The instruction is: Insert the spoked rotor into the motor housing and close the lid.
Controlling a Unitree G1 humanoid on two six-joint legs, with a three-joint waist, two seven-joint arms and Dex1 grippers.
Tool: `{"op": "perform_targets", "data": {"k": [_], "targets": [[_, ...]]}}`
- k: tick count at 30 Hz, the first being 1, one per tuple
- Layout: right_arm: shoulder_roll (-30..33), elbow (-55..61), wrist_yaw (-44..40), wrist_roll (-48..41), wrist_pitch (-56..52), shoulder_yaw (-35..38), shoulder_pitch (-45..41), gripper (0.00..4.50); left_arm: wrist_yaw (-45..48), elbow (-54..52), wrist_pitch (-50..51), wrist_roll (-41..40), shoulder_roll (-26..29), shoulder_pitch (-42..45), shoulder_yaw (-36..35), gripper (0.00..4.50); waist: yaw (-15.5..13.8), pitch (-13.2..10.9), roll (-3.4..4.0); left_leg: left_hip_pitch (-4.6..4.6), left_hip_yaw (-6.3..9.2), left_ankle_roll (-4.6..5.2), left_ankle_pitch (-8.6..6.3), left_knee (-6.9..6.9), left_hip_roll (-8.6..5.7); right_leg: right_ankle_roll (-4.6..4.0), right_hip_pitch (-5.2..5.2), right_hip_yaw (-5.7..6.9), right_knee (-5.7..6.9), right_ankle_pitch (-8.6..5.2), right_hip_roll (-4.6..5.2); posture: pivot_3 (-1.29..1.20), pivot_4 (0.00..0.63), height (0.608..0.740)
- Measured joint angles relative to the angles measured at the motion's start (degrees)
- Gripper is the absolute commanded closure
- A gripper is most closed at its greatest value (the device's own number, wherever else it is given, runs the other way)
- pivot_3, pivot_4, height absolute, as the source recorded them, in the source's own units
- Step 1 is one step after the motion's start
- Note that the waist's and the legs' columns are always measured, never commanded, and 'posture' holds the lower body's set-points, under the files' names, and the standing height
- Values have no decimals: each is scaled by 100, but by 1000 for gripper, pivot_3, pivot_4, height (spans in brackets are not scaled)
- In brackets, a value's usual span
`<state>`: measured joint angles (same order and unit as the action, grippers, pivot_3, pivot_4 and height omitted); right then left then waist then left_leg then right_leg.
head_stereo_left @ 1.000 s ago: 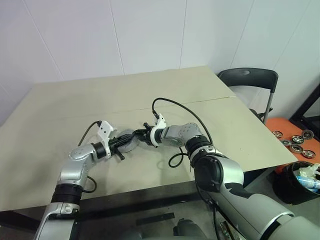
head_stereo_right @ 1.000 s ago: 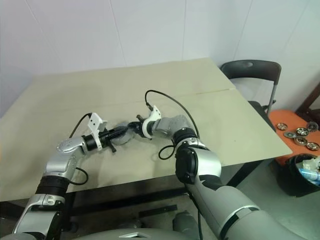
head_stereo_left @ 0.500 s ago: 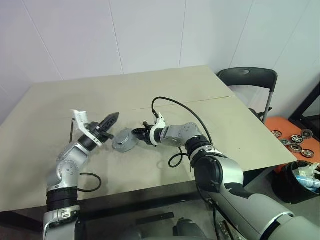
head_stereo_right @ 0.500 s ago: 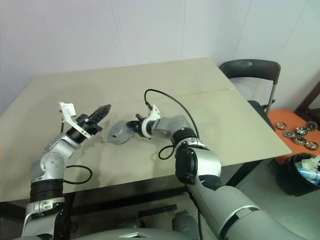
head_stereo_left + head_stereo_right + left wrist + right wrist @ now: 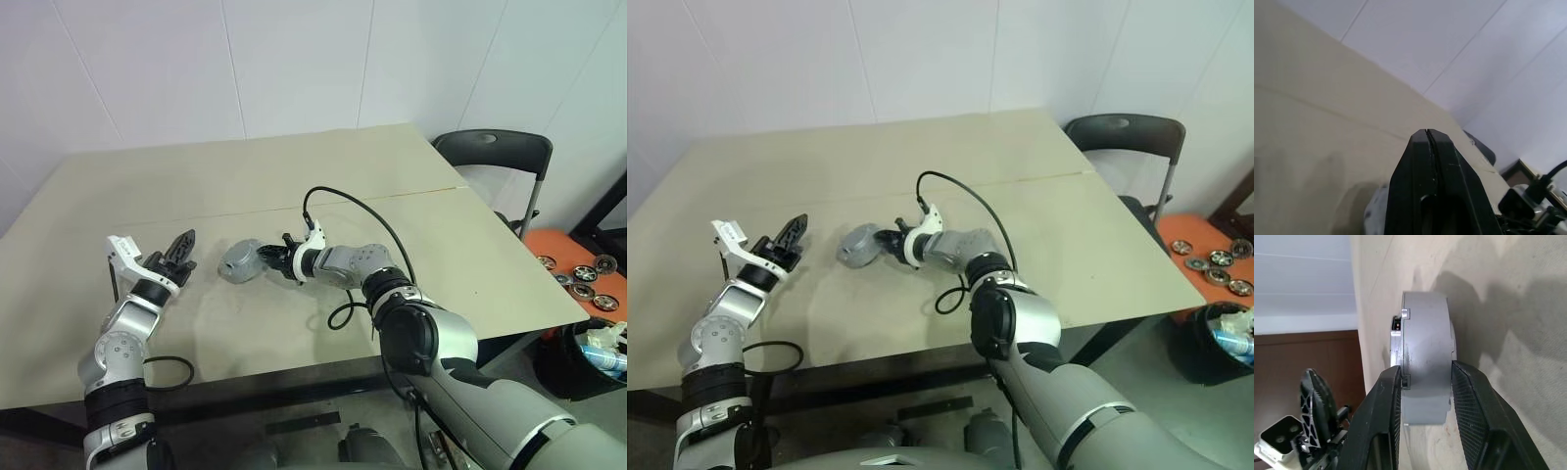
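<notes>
Right wrist view: the right gripper [image 5: 1425, 416] has its jaws clamped on the housing [image 5: 1422, 357], one ribbed black pad on each flat face of the short grey metal cylinder, which is held tilted in the air, clear of the beige surface [image 5: 1508, 308]. The cylinder's curved wall is smooth and matt, with a small square notch near one edge and a dark slot beside it; no writing can be read on it. From the head views the housing [image 5: 240, 261] is above the surface [image 5: 294, 186] near its middle, tilted, gripped from the right by the right gripper [image 5: 266, 260], whose wrist carries a white camera mount and a looping black cable [image 5: 358, 211]. The left gripper [image 5: 180, 246] is well apart to the left, raised off the surface, jaws clenched together on nothing; in the left wrist view its two black fingers [image 5: 1418, 181] meet in a thin seam. A black chair [image 5: 495, 152] stands at the right, and small spoked wheels [image 5: 588, 269] lie on an orange stool beyond it.
</notes>
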<state>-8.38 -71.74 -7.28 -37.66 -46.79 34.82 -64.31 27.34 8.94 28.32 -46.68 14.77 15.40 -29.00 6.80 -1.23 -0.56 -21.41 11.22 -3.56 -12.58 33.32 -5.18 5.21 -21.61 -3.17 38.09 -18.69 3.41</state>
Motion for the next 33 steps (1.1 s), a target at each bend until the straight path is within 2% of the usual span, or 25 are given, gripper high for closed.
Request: {"op": "perform_targets", "data": {"k": [16,21,25,33], "targets": [[0,-1,-104,-145,185,-8,0,3307,-151,12,-126,-14,-14,0,-7,4500,8,0,-1,0,-3,0,0,7,-1,0,1,0,4,0,0,0,0,740],[4,1,-499,-483,277,255,-5,3307,-373,138,-19,-156,-45,27,-141,4500,19,0,-1,1,-3,1,0,14,-1,2,4,3,7,1,-1,0,0,740],[3,13,-804,-670,263,350,-71,3308,-579,404,152,-275,-113,29,-241,3614,13,1,-1,0,0,2,-1,29,-2,3,10,6,9,2,-1,0,0,740],[0,13,-974,-778,220,369,-100,3308,-942,368,498,-1132,-571,297,-578,835,-15,0,-2,-3,1,4,-2,69,-7,20,26,10,9,14,0,0,0,740]]}}
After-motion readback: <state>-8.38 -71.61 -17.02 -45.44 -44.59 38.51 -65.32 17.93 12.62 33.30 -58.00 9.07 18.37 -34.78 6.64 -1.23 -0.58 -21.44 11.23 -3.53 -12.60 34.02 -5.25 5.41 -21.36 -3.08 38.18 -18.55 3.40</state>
